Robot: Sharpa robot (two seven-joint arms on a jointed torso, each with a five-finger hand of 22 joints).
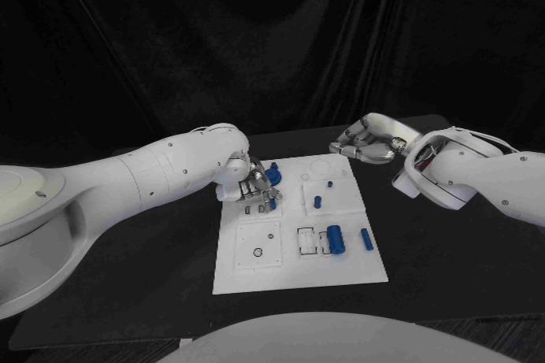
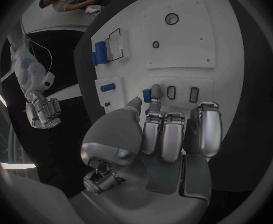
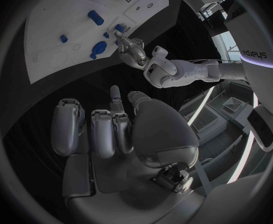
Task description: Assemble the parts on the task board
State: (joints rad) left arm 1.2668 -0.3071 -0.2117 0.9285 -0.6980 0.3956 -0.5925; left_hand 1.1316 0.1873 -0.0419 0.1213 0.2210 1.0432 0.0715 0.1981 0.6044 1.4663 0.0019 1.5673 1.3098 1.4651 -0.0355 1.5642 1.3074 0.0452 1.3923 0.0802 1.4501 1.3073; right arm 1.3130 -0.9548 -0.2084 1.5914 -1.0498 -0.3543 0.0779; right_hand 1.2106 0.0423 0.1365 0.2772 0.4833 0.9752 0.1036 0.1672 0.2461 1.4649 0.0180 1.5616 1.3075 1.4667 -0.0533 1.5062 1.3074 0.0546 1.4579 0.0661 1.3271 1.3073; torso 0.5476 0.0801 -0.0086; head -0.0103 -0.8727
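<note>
Black drapes hang behind a black counter [image 1: 136,284], and the white board [image 1: 298,264] lies at its middle.

On the board's near half a large blue cylinder [image 1: 337,239] lies with a slim blue peg [image 1: 365,238] just to its right and a dark-outlined empty slot to its left. Toward the middle a small blue piece [image 1: 318,199] lies on the plate, and a tinier one [image 1: 331,183] lies a little beyond it. A blue part [image 1: 274,172] sits near the far left corner, just beside the left hand.

The left hand [image 1: 252,186] hangs over the board's far left part, fingers pointing down at it. In the left wrist view its fingers [image 2: 163,134] are curled side by side, while the thumb and one finger reach toward a small blue part [image 2: 148,95] at the fingertips; whether that part is pinched or only touched I cannot tell.

The right hand [image 1: 369,142] hovers beyond the board's far right corner, off the plate. Its fingers [image 3: 102,132] are bent loosely inward with nothing between them, and it touches no part.
</note>
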